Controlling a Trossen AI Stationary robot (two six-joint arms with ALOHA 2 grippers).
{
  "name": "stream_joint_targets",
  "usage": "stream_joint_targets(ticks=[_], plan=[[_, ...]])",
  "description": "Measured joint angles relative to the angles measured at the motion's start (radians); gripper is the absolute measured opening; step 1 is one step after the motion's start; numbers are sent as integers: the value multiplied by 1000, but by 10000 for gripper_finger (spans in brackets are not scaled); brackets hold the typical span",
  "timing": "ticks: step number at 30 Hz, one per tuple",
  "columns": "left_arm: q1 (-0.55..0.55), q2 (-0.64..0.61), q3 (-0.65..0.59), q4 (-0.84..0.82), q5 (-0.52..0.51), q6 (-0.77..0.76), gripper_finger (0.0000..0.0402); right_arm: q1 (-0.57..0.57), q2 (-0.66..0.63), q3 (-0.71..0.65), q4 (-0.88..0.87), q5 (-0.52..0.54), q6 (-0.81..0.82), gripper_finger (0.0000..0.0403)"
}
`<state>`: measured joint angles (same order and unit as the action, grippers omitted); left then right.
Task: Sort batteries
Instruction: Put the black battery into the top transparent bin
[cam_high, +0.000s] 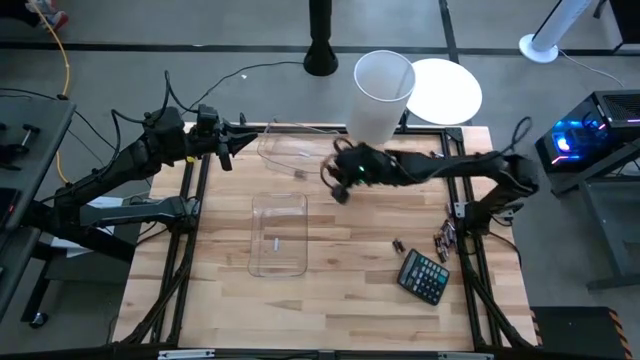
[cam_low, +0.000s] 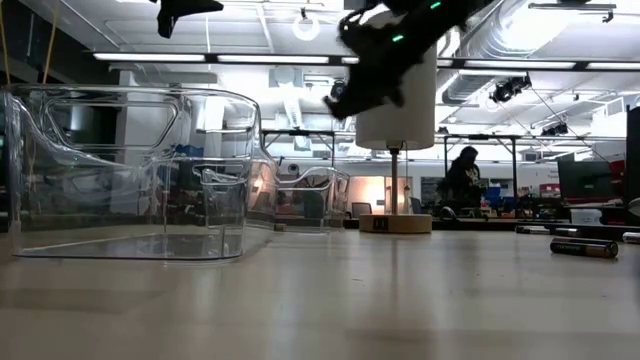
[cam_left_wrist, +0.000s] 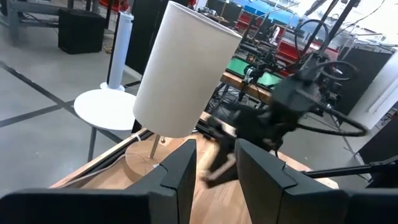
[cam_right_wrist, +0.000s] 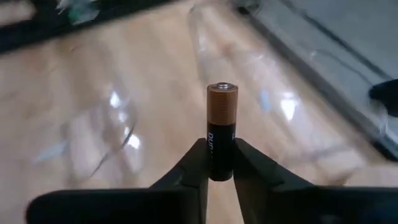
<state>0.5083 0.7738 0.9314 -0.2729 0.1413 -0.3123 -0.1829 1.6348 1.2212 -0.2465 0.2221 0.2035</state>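
My right gripper (cam_high: 339, 187) hangs above the table between two clear bins and is shut on one battery (cam_right_wrist: 222, 127), a black cell with a copper end. It also shows high in the low view (cam_low: 362, 75). Loose batteries (cam_high: 442, 240) lie flat near the table's right edge, and one more (cam_high: 397, 245) lies beside the calculator. The low view shows them too (cam_low: 585, 247). The near clear bin (cam_high: 279, 233) holds no cell. My left gripper (cam_left_wrist: 216, 168) waits open above the far left of the table (cam_high: 228, 152). My right gripper pinches the battery between its two fingers (cam_right_wrist: 194, 163) at the black lower end (cam_right_wrist: 221, 158). The fingers lie along the cell and slant down from the table's right side. The battery is lifted clear and sticks out past the fingertips, copper end (cam_right_wrist: 222, 93) foremost.
A second clear bin (cam_high: 285, 150) stands toward the far edge. A lamp with a white shade (cam_high: 383, 95) stands at the far edge behind my right arm. A black calculator (cam_high: 424, 277) lies at the near right. Bare wood lies between the bins and the calculator.
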Motion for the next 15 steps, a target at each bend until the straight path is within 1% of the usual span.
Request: stream_joint_targets(ticks=[2, 5, 7, 9, 10, 12, 13, 15], plan=[[0, 0, 0, 0, 0, -1, 106, -28, 70, 53, 20, 5, 6, 76], [0, 0, 0, 0, 0, -9, 106, -58, 161, 159, 1, 11, 23, 104], [0, 0, 0, 0, 0, -15, 106, -72, 205, 236, -65, 10, 23, 120], [0, 0, 0, 0, 1, -20, 106, -81, 236, 305, -177, 5, 21, 134], [0, 0, 0, 0, 1, -24, 106, -84, 240, 331, -240, -11, 6, 139], [0, 0, 0, 0, 2, -24, 106, -86, 232, 369, -345, -84, -55, 146], [0, 0, 0, 0, 2, -24, 106, -82, 213, 374, -393, -128, -80, 148], [0, 0, 0, -1, 2, -25, 106, -58, 171, 369, -520, -177, -92, 150]])
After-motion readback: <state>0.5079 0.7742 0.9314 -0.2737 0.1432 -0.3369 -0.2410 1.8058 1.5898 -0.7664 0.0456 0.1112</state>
